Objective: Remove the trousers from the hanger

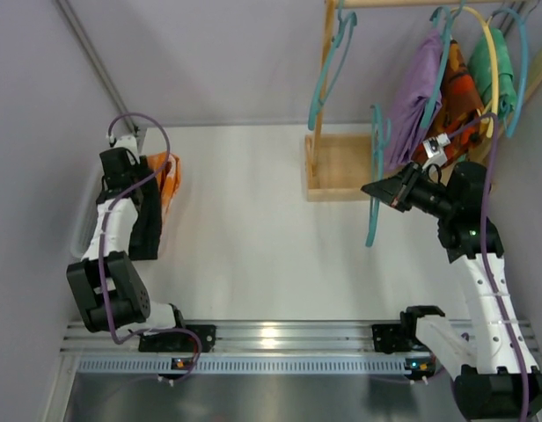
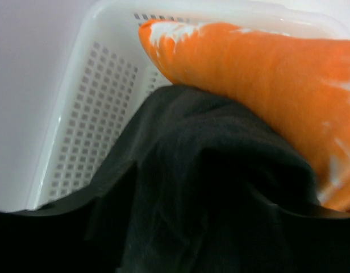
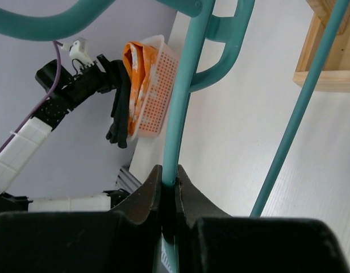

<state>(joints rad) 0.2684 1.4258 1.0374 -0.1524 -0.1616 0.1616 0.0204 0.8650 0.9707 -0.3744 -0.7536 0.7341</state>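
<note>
The black trousers (image 1: pixel 148 220) hang over the rim of a white perforated basket (image 2: pixel 90 114) at the far left, beside an orange garment (image 1: pixel 168 176). My left gripper (image 1: pixel 135 180) is right at them. In the left wrist view the dark cloth (image 2: pixel 209 170) covers the jaws, so their state is hidden. My right gripper (image 1: pixel 369 188) is shut on a bare teal hanger (image 1: pixel 375 176), held in front of the wooden rack. The right wrist view shows both fingers pinching the hanger's rod (image 3: pixel 183 102), with the trousers (image 3: pixel 121 114) and basket (image 3: pixel 158 85) far off.
A wooden rack (image 1: pixel 341 167) stands at the back right. Its rail carries an empty teal hanger (image 1: pixel 333 61) and hangers with purple (image 1: pixel 416 88), orange patterned (image 1: pixel 460 97) and green (image 1: pixel 491 70) garments. A metal rail (image 1: pixel 280 338) runs along the near edge.
</note>
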